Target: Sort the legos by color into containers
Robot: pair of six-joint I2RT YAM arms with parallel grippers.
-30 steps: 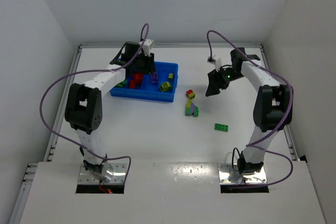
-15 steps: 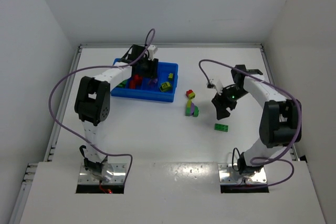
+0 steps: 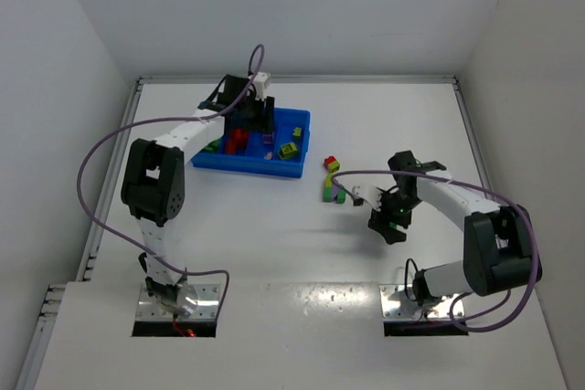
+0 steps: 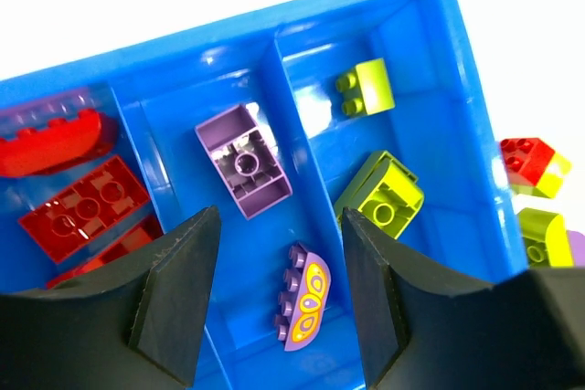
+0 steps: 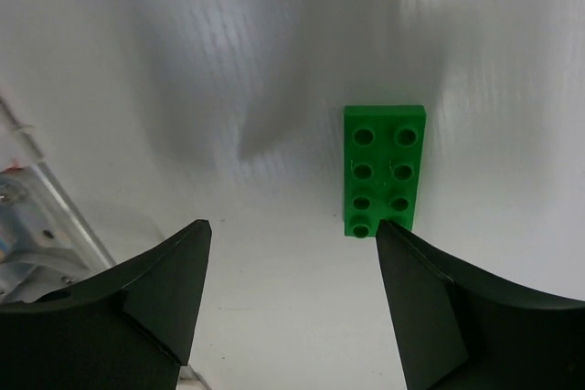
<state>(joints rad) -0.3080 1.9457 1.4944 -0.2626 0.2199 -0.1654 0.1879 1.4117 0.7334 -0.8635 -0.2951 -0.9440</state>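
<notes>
In the bright blue rectangular plastic tray, small plastic bricks are sorted by colour: red bricks in one compartment, purple bricks in the next, yellow-green bricks beside them. The left jaws are held apart and empty above the purple bricks. A flat green eight-stud plate lies on the white surface under the right jaws, which are spread and empty. A multicoloured clump is seen nearby.
</notes>
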